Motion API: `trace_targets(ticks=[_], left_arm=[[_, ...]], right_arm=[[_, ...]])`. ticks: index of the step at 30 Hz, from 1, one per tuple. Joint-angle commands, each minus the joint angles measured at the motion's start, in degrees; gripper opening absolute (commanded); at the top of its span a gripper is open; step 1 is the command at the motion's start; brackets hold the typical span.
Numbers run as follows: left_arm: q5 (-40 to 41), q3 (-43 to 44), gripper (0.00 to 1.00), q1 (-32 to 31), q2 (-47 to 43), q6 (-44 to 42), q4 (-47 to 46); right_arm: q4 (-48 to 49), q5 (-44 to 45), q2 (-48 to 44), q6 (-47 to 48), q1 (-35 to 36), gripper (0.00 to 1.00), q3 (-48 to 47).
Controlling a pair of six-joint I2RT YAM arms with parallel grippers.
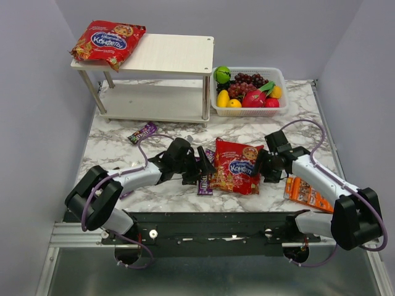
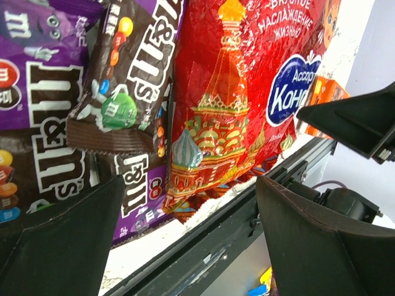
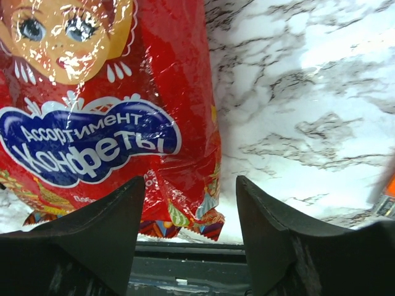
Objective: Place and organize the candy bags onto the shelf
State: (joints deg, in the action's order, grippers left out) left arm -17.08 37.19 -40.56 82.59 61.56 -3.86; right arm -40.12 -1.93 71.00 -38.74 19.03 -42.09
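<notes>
Arm bases: bolted to the near rail at 6 o'clock, closest to where I stand; both arms bend inward over the marble desk (image 1: 296, 126).
Left fingers (image 1: 203, 165): spread wide and holding nothing, hovering over the line where the small packets (image 2: 120, 102) meet the red bag on the desk (image 1: 237, 166), at that bag's 9 o'clock side.
Right fingers (image 1: 261, 165): standing apart at the same bag's 3 o'clock edge. Its crimped corner shows in the gap, and I see no pinch on it.
Red bag on the desk: flat, logo up, near the front edge between the two arms.
Red bag on the shelf (image 1: 108, 42): lies on the top board at its 9 o'clock end, hanging slightly over the corner.
Shelf (image 1: 176, 52): at 11 o'clock on the desk, with the rest of its top board bare.
Small packets: purple and brown ones overlap beside the red bag's left edge. One more (image 1: 143, 131) lies at 10 o'clock, near the shelf's front. The left arm hides the full count.
Orange packet (image 1: 307, 192): at 4 o'clock, beside the right forearm.
Fruit basket (image 1: 281, 74): at 1 o'clock, just beside the shelf.
Progress: one large bag is shelved. The second large bag and every small packet I can see remain on the desk, so I judge most of the work is left.
Step in hand: likely taking up the second red bag.
</notes>
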Motion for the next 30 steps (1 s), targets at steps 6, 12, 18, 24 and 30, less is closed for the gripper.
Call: trace_targets(ticks=[6, 12, 18, 24, 30], left_arm=[[-1.37, 2.8, 0.95, -0.4, 4.69, -0.83, -1.5], [-2.34, 3.15, 0.94, -0.31, 6.88, -1.88, -3.35], [-4.01, 4.64, 0.94, -0.4, 10.57, -2.23, -6.86], [-3.66, 7.54, 0.91, -0.4, 12.42, -3.73, -6.34], [-2.0, 10.79, 0.91, -0.4, 13.48, -6.19, -2.74]], right_arm=[[1.79, -5.0, 1.24, 1.3, -0.3, 0.57, 2.79], [3.12, -6.07, 1.51, -0.02, -0.3, 0.47, 5.87], [1.97, -4.31, 1.33, -2.21, -0.48, 0.39, 7.1], [1.8, -4.13, 0.72, -2.74, -0.48, 0.36, 7.11], [1.01, -3.43, -0.77, -3.01, -0.48, 0.35, 7.19]])
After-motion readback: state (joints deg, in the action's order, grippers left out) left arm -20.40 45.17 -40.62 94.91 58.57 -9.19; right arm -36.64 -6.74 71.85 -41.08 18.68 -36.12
